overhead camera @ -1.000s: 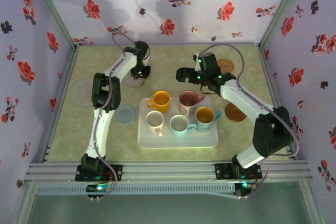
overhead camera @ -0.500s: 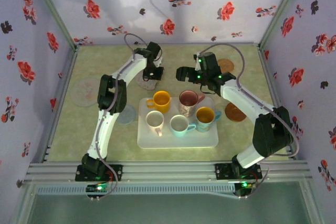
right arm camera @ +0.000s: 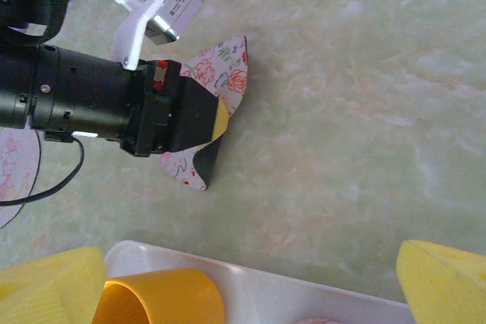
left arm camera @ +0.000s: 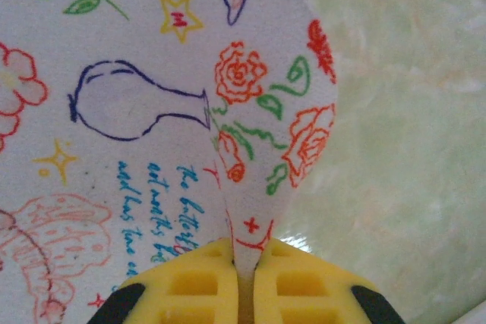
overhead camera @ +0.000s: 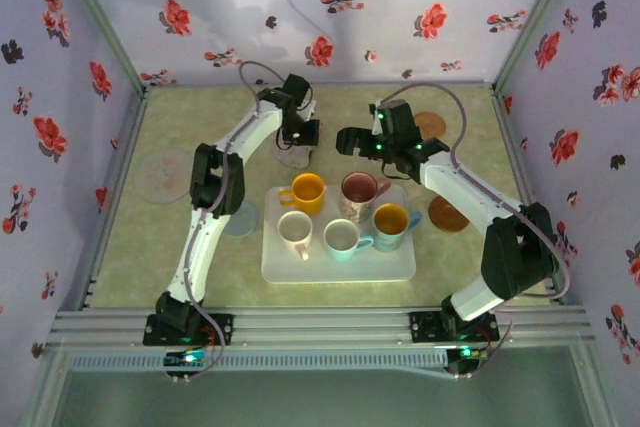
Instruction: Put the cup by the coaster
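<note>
A white coaster with drawn flowers [overhead camera: 292, 156] hangs tilted at the back middle of the table, one lower corner near the surface. My left gripper [overhead camera: 298, 140] is shut on it. In the left wrist view the yellow pads [left arm camera: 201, 286] pinch the coaster [left arm camera: 266, 111] by its edge. Several cups stand on the white tray [overhead camera: 340, 265]: yellow [overhead camera: 305, 190], pink-patterned [overhead camera: 358, 190], white [overhead camera: 294, 229], pale blue [overhead camera: 342, 237], and yellow with a blue handle [overhead camera: 391, 220]. My right gripper [overhead camera: 345, 140] is open above the tray's far edge, with nothing between its fingers [right arm camera: 53, 286]. The coaster [right arm camera: 228, 73] and yellow cup [right arm camera: 163, 297] lie below it.
Two brown coasters lie at the right, one at the back [overhead camera: 431, 125] and one beside the tray [overhead camera: 447, 214]. A pink coaster [overhead camera: 165, 172] lies at the far left, and a blue-grey one [overhead camera: 240, 217] lies by the tray's left edge. Flowered walls enclose the table.
My left arm has carried the flowered coaster to the right along the back of the table, toward the right gripper. The right arm has not moved.
</note>
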